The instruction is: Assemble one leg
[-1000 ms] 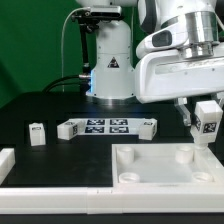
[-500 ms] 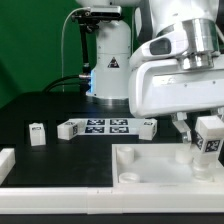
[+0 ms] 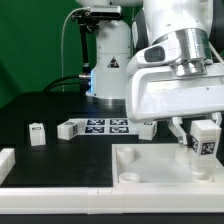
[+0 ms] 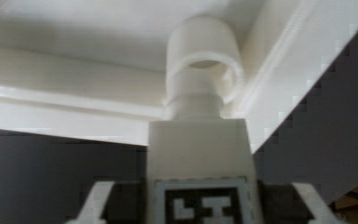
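Observation:
My gripper [image 3: 203, 141] is shut on a leg [image 3: 206, 139], a small white block with a black-and-white tag. It holds the leg upright just above the near right corner of the large white square board [image 3: 160, 170]. In the wrist view the leg [image 4: 201, 150] points toward a round corner hole [image 4: 204, 62] of the board, with the gripper [image 4: 202, 205] closed on its tagged end. A second leg [image 3: 37, 133] stands on the black table at the exterior view's left.
The marker board [image 3: 100, 126] lies at the back centre of the table. A white piece [image 3: 5, 161] sits at the left edge. A white ledge [image 3: 60, 203] runs along the front. The robot base [image 3: 108, 60] stands behind.
The gripper with the leg has moved down and slightly toward the exterior view's left, closer to the board's near right corner.

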You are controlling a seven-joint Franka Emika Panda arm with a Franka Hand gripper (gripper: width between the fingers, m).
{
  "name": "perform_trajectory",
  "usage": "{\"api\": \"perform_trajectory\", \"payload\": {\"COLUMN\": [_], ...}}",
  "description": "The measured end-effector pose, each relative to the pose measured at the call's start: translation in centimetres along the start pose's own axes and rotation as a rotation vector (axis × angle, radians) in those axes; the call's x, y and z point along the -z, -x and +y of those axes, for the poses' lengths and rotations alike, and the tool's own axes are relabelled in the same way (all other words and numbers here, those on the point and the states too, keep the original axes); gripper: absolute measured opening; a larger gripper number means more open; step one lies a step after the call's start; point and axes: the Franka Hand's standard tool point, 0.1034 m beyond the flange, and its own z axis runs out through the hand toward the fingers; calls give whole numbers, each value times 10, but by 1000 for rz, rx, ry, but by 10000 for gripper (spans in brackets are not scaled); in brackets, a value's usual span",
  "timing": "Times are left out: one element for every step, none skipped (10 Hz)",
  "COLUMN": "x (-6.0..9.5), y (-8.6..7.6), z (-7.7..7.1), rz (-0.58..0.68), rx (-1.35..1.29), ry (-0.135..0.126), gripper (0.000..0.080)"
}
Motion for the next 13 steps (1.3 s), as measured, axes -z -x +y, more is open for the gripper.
{"api": "perform_trajectory", "payload": {"x": [0, -1, -1, -1, -3, -7, -10, -12, -13, -13, -15, -15, -15], "y": [0, 2, 1, 2, 3, 8, 12, 14, 15, 16, 18, 18, 18], "z": [-3, -6, -8, -7, -5, -3, 0, 1, 1, 2, 4, 4, 4], "rz": [-1, -3, 4, 9, 14, 10, 10, 10, 11, 16, 17, 17, 17], "rx": [-1, 2, 2, 5, 4, 6, 5, 3, 3, 2, -1, -2, -2], "ry": [-2, -5, -4, -3, 0, 2, 4, 5, 6, 8, 10, 10, 10], "gripper": [290, 290, 290, 290, 290, 290, 290, 290, 290, 290, 290, 290, 290]}}
